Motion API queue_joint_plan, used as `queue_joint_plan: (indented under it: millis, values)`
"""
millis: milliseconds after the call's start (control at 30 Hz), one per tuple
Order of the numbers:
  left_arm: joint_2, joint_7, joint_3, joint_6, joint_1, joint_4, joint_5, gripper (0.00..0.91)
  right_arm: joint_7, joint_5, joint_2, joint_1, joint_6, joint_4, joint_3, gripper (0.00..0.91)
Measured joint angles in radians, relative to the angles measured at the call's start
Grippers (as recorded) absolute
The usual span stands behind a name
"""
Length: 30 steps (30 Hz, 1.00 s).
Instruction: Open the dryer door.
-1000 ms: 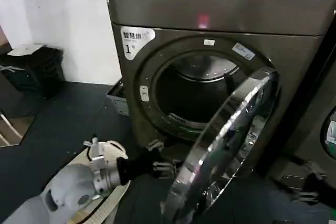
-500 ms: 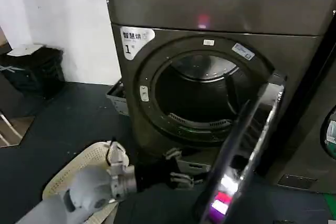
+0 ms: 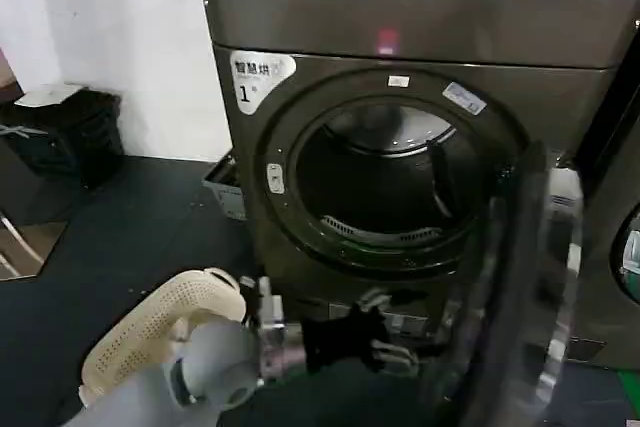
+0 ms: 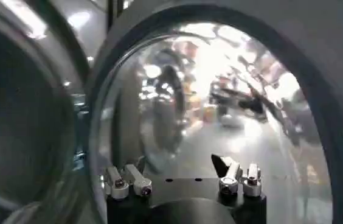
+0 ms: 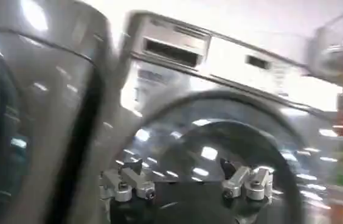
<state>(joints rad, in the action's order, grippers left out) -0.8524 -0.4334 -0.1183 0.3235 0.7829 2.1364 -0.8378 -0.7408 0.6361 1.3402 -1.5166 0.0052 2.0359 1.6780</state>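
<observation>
Dryer door (image 3: pixel 520 287) stands swung wide, left pincer (image 3: pixel 395 342) spread empty just beside its inner face.

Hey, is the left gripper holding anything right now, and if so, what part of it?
Nothing is held. The left gripper is open with empty fingers, beside the inner face of the swung-open round chrome-ringed dryer door, below the dark grey-brown dryer's drum opening.

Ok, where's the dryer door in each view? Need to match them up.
Head view: the dryer door stands open, nearly edge-on, at the right of the dryer.
Left wrist view: its bulging glass spans the middle, just beyond the left gripper.
Right wrist view: a round door sits behind the right gripper; cannot tell whether it is this one.
Shared landmark: the left gripper, beside the door's inner face.
</observation>
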Motion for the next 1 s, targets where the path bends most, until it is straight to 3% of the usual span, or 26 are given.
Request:
queue_joint_plan:
  millis: [300, 567, 867, 1000]
  values:
    - [-0.074, 0.032, -0.124, -0.041, -0.078, -0.019, 0.064, 0.907, 0.233, -0.115, 0.023, -0.053, -0.081, 0.039, 0.123, 0.907]
    - [-0.154, 0.083, -0.241, -0.073, -0.157, -0.080, 0.074, 0.907, 0.454, -0.124, -0.006, -0.081, -0.183, 0.028, 0.255, 0.907]
    - [-0.258, 0.105, -0.353, -0.125, -0.249, -0.183, 0.119, 0.907, 0.566, -0.124, -0.040, -0.108, -0.306, 0.003, 0.399, 0.907]
    - [-0.304, 0.110, -0.387, -0.126, -0.282, -0.232, 0.127, 0.907, 0.573, -0.128, -0.048, -0.120, -0.315, -0.009, 0.453, 0.907]
